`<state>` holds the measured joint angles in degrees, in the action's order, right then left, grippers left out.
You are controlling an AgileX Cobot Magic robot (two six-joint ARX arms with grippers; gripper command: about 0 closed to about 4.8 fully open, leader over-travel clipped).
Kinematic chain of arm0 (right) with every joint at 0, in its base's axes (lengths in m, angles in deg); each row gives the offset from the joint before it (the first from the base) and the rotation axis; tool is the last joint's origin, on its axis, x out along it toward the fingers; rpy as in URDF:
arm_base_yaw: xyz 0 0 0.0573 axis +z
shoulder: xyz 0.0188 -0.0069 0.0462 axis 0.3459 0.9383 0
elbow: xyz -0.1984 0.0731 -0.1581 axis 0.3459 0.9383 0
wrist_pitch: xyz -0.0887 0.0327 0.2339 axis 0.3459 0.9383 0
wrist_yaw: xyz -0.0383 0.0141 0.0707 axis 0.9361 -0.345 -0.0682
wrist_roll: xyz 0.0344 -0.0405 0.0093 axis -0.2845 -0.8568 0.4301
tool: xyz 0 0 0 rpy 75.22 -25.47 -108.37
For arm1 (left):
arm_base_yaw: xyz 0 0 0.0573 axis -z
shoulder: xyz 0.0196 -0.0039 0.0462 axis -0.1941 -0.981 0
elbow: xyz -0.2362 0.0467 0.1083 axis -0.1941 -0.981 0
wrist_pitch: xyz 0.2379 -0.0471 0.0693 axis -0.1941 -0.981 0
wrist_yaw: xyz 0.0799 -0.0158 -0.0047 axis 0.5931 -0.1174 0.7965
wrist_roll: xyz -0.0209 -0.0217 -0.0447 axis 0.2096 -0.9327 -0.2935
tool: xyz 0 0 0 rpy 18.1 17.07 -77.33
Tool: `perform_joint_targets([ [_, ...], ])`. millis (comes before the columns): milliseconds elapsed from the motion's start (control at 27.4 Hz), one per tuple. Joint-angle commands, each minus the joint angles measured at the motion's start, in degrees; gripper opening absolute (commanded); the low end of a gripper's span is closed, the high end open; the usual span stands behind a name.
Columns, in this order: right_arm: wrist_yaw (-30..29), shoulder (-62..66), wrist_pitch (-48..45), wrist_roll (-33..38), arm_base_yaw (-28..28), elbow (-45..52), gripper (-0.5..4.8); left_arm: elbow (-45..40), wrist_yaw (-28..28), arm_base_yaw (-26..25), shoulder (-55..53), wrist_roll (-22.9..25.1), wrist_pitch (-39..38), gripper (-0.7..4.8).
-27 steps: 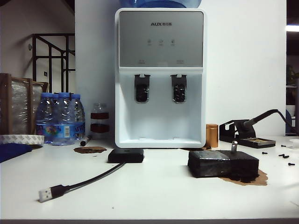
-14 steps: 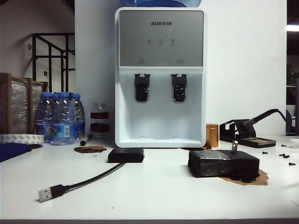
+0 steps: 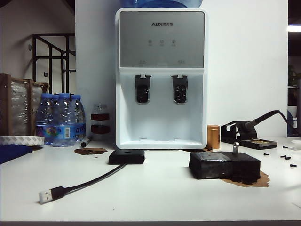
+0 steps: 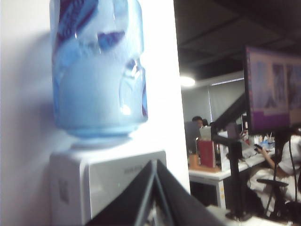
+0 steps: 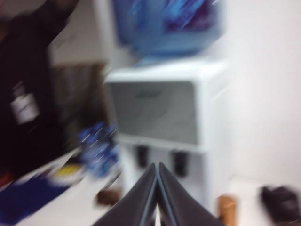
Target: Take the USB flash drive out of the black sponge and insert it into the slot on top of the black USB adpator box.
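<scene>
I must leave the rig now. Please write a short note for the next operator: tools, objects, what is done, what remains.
Left tool: shut, holds nothing, raised, facing the water dispenser.
Right tool: shut, holds nothing, also raised.
Neither shows in the exterior view.
USB flash drive: upright in the black sponge, table right.
Black USB adpator box: centre-left, cable trailing forward.
Done: nothing.
Left: pull drive, insert in box.

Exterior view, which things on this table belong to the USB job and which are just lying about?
Job: USB flash drive upright in black sponge; black USB adaptor box.
Lying about: water dispenser, water bottles, soldering iron stand, loose screws.
</scene>
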<state>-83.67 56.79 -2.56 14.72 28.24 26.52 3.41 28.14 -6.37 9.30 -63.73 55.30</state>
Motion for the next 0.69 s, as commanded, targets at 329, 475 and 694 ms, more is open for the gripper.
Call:
perform_joint_targets([
  [329,-9.07,15.58,17.44,-2.16,-0.11,-26.53,-0.01,25.42,-2.93,0.07,-33.66,-2.14,3.74,-0.05],
  [475,-9.29,22.64,26.95,-4.39,-0.11,-39.82,-0.01,31.06,-7.39,0.07,-43.10,-4.87,8.92,-0.05],
  [694,-9.16,30.93,39.39,-11.96,0.17,-48.54,0.09,36.79,-13.68,0.35,-51.52,-6.69,14.60,-0.05],
])
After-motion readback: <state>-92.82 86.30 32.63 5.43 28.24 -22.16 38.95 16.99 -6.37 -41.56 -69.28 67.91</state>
